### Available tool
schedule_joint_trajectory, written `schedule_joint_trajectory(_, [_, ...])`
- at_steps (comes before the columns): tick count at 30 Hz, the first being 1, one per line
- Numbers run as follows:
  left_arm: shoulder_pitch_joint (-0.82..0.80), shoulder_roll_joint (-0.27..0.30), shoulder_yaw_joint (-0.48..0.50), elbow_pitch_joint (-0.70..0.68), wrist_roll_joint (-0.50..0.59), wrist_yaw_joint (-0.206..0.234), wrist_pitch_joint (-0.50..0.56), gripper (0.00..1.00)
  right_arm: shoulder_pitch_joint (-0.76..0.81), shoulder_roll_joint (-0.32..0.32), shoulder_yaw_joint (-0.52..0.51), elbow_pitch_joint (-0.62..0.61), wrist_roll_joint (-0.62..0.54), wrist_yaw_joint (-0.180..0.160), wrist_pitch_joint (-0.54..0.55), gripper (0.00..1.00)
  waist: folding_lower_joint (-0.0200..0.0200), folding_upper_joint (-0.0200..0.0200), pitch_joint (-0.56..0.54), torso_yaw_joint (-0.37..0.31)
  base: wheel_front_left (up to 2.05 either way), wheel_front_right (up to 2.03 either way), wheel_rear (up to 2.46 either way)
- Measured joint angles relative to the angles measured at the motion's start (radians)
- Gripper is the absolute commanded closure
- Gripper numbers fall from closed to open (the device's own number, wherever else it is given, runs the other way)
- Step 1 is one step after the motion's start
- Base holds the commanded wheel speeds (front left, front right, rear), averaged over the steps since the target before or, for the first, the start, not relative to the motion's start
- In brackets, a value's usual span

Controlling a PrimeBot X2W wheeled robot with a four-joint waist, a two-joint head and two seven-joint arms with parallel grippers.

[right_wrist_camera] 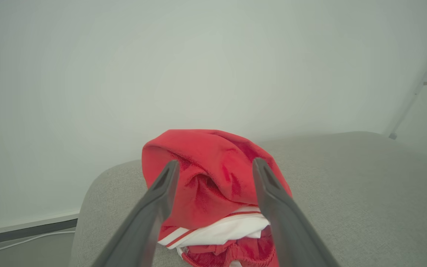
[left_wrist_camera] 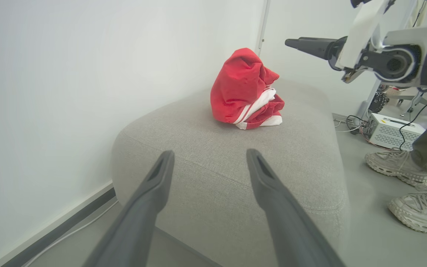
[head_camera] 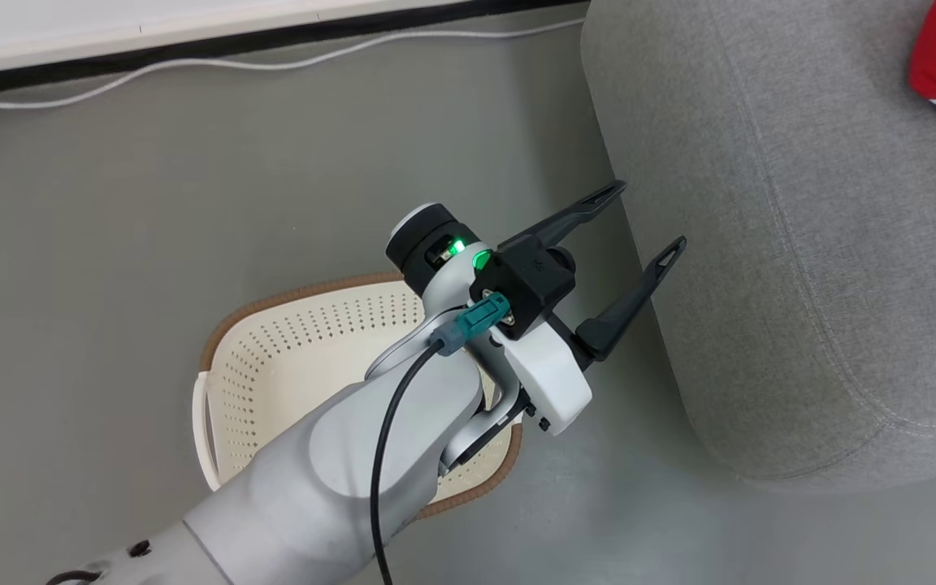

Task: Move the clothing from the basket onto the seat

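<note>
The bright red, white-striped fabric clothing (right_wrist_camera: 213,181) lies heaped on the light grey woven seat (head_camera: 801,244), where the right gripper (right_wrist_camera: 216,163), spread and empty, hovers near enough that it might snag a raised fold and drag it off, while the left gripper (head_camera: 653,213), likewise spread, hangs between the seat and the cream perforated plastic basket (head_camera: 305,294).

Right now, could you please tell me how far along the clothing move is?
Not started: the clothing lies heaped on the seat, and the part of the basket not hidden by the left arm holds nothing. In hand: nothing; the left gripper is open between basket and seat, the right gripper open facing the heap. Left: the whole move, grasping the clothing and placing it in the basket.
</note>
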Motion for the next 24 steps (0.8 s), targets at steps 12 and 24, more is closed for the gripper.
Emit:
schedule_joint_trajectory(12, [0.172, -0.005, 0.139, 0.024, 0.044, -0.016, 0.000, 0.00, 0.172, 0.065, 0.014, -0.123, -0.035, 0.000, 0.000, 0.00, 0.0000, 0.0000, -0.162, 0.038, 0.00, 0.00, 0.00])
schedule_joint_trajectory(24, [0.389, 0.001, 0.419, -0.002, 0.162, 0.039, 0.000, 0.00, 0.271, 0.138, 0.096, -0.209, -0.054, 0.000, 0.000, 0.00, 0.0000, 0.0000, -0.271, 0.176, 0.00, 0.00, 0.00])
